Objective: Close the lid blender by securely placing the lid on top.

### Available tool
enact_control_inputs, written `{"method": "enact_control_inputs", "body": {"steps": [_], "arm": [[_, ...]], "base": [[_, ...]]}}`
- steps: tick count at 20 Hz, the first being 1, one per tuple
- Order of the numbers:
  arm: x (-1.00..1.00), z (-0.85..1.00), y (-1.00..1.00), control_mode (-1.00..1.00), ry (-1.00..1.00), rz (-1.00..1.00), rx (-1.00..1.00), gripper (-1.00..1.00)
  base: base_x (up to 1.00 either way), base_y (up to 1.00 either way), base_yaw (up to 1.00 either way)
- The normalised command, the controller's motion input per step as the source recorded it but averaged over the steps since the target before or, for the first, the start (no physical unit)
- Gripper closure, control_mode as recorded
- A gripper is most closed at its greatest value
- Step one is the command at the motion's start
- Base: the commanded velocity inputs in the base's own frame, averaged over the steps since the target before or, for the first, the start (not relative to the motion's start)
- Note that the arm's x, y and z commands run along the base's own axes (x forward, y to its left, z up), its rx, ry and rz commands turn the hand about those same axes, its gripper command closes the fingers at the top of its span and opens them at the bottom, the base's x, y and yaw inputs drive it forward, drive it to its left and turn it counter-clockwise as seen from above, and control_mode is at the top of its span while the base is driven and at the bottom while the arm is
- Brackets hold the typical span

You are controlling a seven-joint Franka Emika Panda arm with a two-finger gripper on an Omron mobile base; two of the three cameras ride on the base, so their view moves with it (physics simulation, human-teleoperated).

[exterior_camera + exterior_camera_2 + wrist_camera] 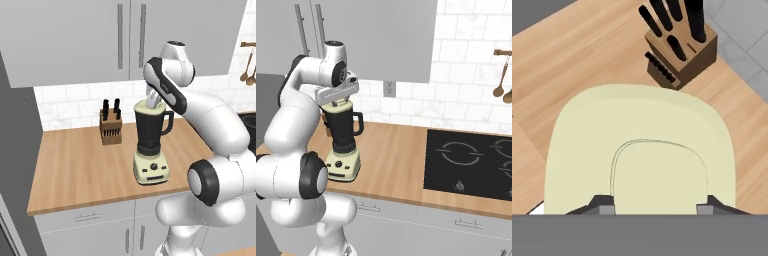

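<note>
Cream lid pinched in the gripper atop the blender.

Even, bright, diffuse rendered light in all three views; no visible lamp, no hard glare; soft shadow under blender base on counter; faint shadow beside knife block, beyond gripper; white arm shows gentle shading, dull highlights on dark joints; dark jar nearly featureless; pale lid directly ahead of gripper flat-lit, bump outline faint; all views soft, low resolution, slightly blurred edges; no edge distortion noticeable.
</note>
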Motion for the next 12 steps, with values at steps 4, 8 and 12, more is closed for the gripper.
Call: {"method": "enact_control_inputs", "body": {"steps": [4, 8, 12], "arm": [[0.00, -0.01, 0.05, -1.00, -0.01, 0.00, 0.00, -1.00], [-0.01, 0.01, 0.00, -1.00, -0.08, 0.00, 0.01, -1.00], [-0.01, 0.05, 0.00, -1.00, -0.08, 0.00, 0.06, -1.00]], "base": [[0.00, 0.00, 0.00], [0.00, 0.00, 0.00], [0.00, 0.00, 0.00]]}}
